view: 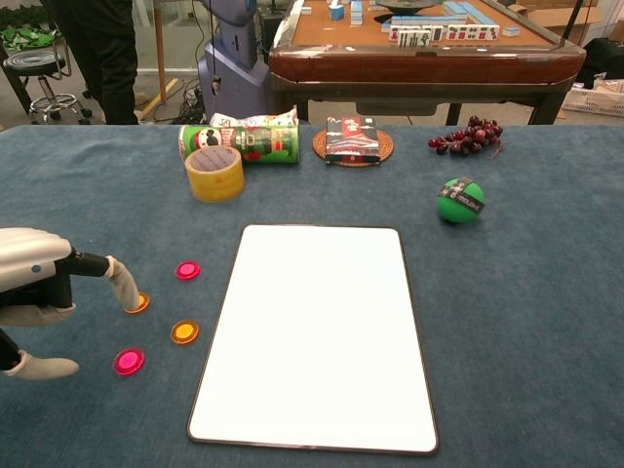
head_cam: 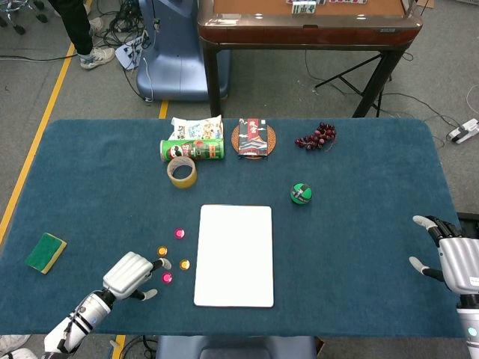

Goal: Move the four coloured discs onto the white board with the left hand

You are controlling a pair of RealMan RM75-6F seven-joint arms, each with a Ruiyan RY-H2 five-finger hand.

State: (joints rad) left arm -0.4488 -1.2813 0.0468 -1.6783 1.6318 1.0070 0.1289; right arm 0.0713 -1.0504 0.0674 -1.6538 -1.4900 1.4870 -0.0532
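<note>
We saw the left hand (view: 39, 292) low over the blue counter (head_cam: 359, 239), holding nothing, its fingers apart. One extended fingertip (view: 130, 298) pointed down at the left orange disc (view: 139, 303) and appeared to touch its near edge, though we could not tell for certain. In the head view that hand (head_cam: 129, 273) sat just left of the disc cluster.

The upper pink disc (view: 187, 270) lay just beyond the fingertip, toward the far side of the counter. The second orange disc (view: 184, 332) lay to the right of the fingertip, between the hand and the white board (view: 317, 336). The lower pink disc (view: 129, 362) lay just in front of the hand, between the fingertip and the thumb (view: 44, 367). All four discs rested on the counter, none on the white board, which lay flat farther right of the hand, beyond the discs.

The right hand (head_cam: 453, 258) showed only in the head view, at the far right edge of the counter, well apart from the board, fingers spread and empty.

Far beyond the left hand, we noted a roll of tape (view: 214, 173), a green can (view: 241, 142) lying on its side, a green ball (view: 460, 201) and a bunch of grapes (view: 466, 136). A green sponge (head_cam: 46, 252) lay to the left of the left hand.
</note>
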